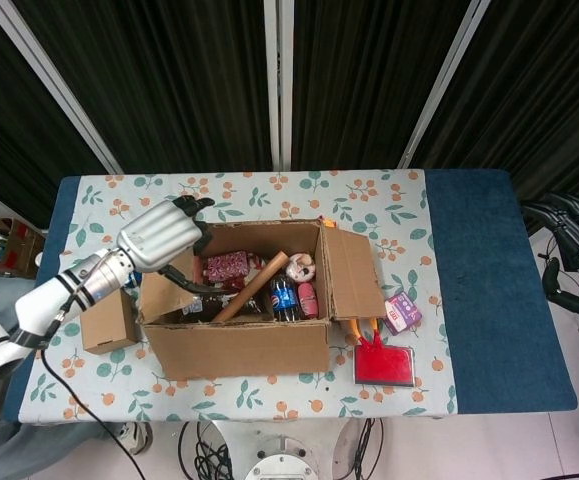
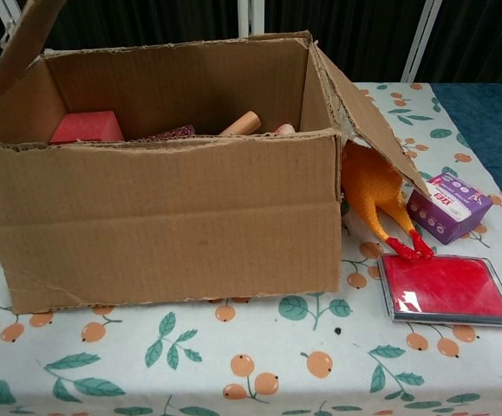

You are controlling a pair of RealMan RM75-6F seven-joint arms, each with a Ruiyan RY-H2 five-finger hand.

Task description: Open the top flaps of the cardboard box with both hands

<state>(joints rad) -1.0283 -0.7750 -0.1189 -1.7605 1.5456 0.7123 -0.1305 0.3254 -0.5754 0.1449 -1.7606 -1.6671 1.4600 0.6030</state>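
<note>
The cardboard box point(image 1: 237, 345) stands mid-table with its top open, also seen close up in the chest view point(image 2: 164, 225). Its left flap point(image 1: 162, 297) point(image 2: 23, 39) is raised steeply, nearly upright. My left hand point(image 1: 162, 236) sits over that flap's top edge and grips it, with dark fingers curling on both sides. The right flap point(image 1: 354, 272) point(image 2: 363, 117) hangs folded outward. My right hand point(image 1: 572, 228) hovers off the table's right end, far from the box, holding nothing, fingers apart. Neither hand shows in the chest view.
Inside the box lie a wooden roller point(image 1: 254, 285), a cola bottle point(image 1: 284, 297) and a red block point(image 2: 86, 127). A small carton point(image 1: 109, 320) stands left of the box. To the right lie a rubber chicken point(image 2: 372, 195), a purple pack point(image 2: 448, 204) and a red case point(image 2: 446, 289).
</note>
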